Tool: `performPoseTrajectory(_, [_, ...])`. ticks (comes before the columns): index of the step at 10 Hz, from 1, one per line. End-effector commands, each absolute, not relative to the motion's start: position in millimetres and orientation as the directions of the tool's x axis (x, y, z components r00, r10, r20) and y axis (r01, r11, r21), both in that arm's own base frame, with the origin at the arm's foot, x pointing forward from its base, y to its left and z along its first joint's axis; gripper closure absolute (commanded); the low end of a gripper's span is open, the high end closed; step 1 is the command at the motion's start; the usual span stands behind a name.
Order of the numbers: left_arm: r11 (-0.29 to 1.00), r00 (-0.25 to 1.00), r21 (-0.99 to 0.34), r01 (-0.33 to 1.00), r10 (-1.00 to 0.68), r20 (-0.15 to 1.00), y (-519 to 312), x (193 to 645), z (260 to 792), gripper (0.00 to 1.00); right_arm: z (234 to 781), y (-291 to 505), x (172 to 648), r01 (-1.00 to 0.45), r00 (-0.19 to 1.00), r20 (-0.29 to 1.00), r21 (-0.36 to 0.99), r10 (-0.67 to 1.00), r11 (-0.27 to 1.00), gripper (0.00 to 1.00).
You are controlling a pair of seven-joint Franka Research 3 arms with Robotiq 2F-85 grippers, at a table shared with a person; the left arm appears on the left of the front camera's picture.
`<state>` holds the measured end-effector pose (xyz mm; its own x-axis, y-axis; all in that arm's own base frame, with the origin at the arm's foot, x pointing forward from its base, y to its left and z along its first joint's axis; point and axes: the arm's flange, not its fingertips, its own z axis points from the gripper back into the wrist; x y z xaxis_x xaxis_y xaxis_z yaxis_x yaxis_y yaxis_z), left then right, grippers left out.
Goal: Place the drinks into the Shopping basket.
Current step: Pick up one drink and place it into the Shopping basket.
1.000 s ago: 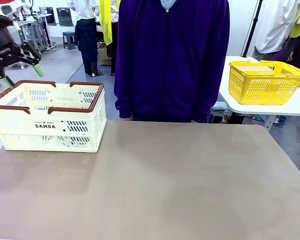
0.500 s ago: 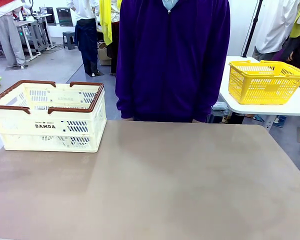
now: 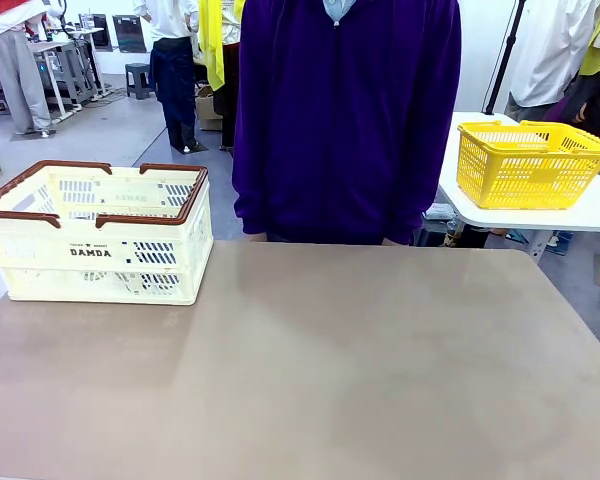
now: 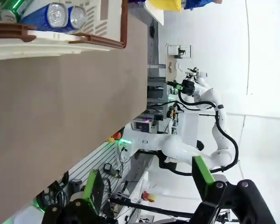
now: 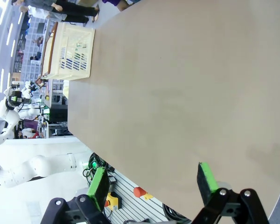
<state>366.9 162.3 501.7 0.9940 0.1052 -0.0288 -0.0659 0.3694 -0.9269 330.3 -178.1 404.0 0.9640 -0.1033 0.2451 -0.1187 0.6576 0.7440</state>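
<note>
The cream Shopping basket [image 3: 100, 255] with a brown rim stands at the table's far left, "DAMDA" on its side. In the left wrist view its rim [image 4: 60, 39] is at the top left. Inside lie the drinks: a blue can [image 4: 37, 17] with a silver top, a second silver top [image 4: 78, 16] beside it, and a green can [image 4: 13, 5] at the corner. My left gripper [image 4: 147, 179] is open and holds nothing, back from the basket. My right gripper [image 5: 151, 186] is open over the table's near part, far from the basket [image 5: 70, 46].
A person in a purple top [image 3: 345, 120] stands at the table's far edge. A yellow mesh basket [image 3: 530, 165] sits on a separate white table at the back right. The brown tabletop [image 3: 330, 370] is bare. A white arm [image 4: 210, 121] shows far off in the left wrist view.
My left gripper, open above the basket's left end a second ago, has drawn away past the picture's left edge. The basket has not moved.
</note>
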Motion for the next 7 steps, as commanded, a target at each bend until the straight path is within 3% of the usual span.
performPoseTrajectory(1, [0.382,0.992,-0.921,-0.082,0.123,-0.038,156.3,359.2,499.3,0.00,406.0,-177.6,329.1,-0.118,0.966,0.241,0.743,-0.098,0.659,0.00])
performPoseTrajectory(7, [0.382,0.992,-0.921,-0.082,0.123,-0.038,156.3,359.2,499.3,0.00,406.0,-177.6,329.1,-0.118,0.966,0.241,0.743,-0.098,0.659,0.00])
